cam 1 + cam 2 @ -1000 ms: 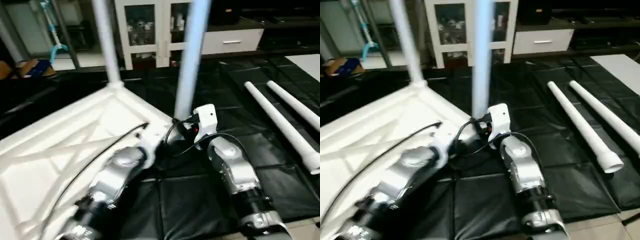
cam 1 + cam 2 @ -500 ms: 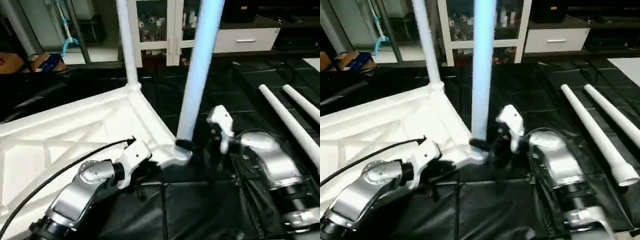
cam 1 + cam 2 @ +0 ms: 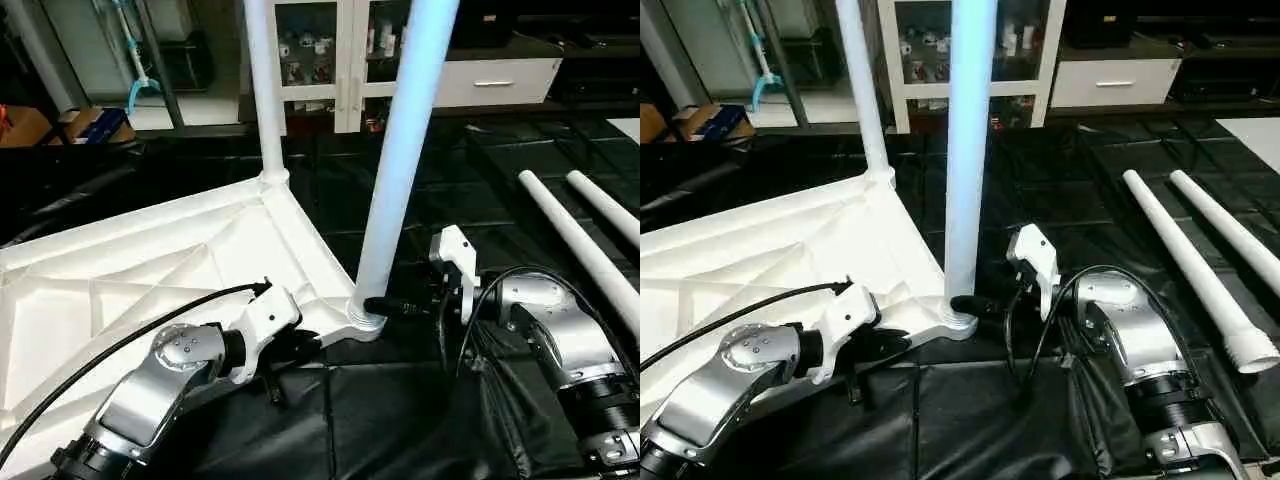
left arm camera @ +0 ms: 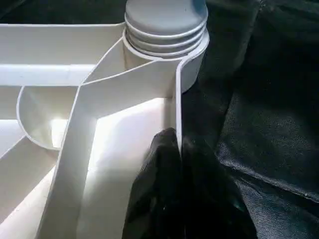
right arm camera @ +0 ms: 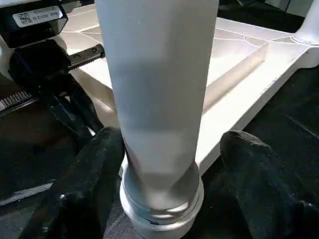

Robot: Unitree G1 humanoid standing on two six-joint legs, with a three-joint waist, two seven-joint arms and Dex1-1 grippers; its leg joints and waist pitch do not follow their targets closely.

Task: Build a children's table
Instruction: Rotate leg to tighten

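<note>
The square plastic table top (image 3: pixel 150 270) is plain white, and its underside carries a pattern of raised diagonal ribs that cross each other. The near upright screw-in leg (image 3: pixel 405 150) is white with a pale blue tint. The far upright leg (image 3: pixel 262 90) is white. Two long tapered loose legs (image 3: pixel 1185 260) are also white, against the black mat (image 3: pixel 480 200) with its grid of seams. Both forearms are shiny silver, with white plastic housings at the wrists and black cables. The left gripper (image 4: pixel 172 164) has black fingers, and so has the right gripper (image 5: pixel 164 174). The glass-door cabinet (image 3: pixel 345 50) and the drawer unit (image 3: pixel 495 80) are white. A light blue pole stands in the background.
</note>
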